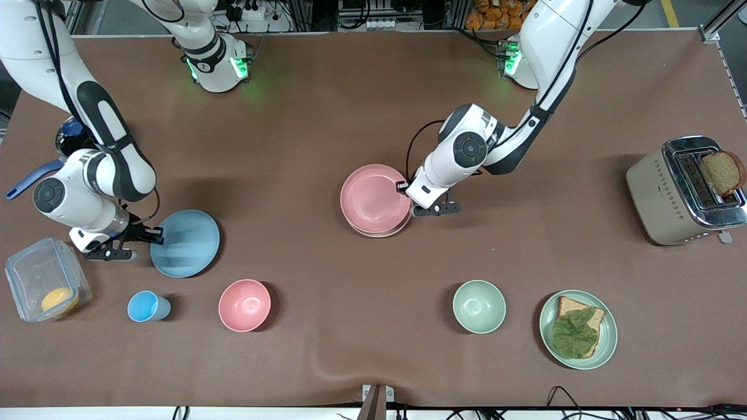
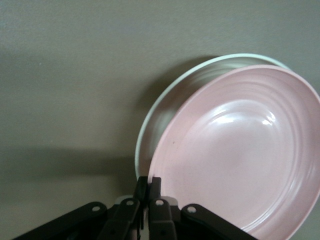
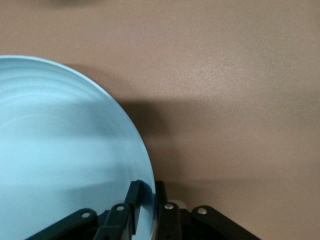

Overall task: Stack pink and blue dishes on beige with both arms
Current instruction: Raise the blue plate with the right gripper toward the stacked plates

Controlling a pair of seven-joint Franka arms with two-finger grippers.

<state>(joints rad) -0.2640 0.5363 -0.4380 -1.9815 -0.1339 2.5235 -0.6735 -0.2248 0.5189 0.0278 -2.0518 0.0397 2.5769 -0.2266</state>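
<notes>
The pink plate (image 1: 373,198) sits over the beige plate (image 1: 382,233) near the middle of the table, tilted, with only a crescent of the beige rim showing at the edge nearer the front camera. In the left wrist view the pink plate (image 2: 245,155) is raised on the gripper's side, and the pale rim of the beige plate (image 2: 165,107) shows beneath it. The left gripper (image 1: 408,195) has its fingers pinched narrowly on the pink plate's rim at the edge toward the left arm's end of the table.

The blue plate (image 1: 187,242) is toward the right arm's end of the table, well apart from the stack. The right gripper (image 1: 153,234) is closing on its rim with fingers on either side of the edge, seen plainly in the right wrist view, where the blue plate (image 3: 65,155) casts a shadow on the brown table (image 3: 240,75).

Nearer the front camera stand a blue cup (image 1: 146,306), a pink bowl (image 1: 244,305), a green bowl (image 1: 479,306) and a green plate (image 1: 607,338) with bread and a leaf. A clear container (image 1: 35,274) lies beside the right gripper, and a toaster (image 1: 671,198) stands at the left arm's end
</notes>
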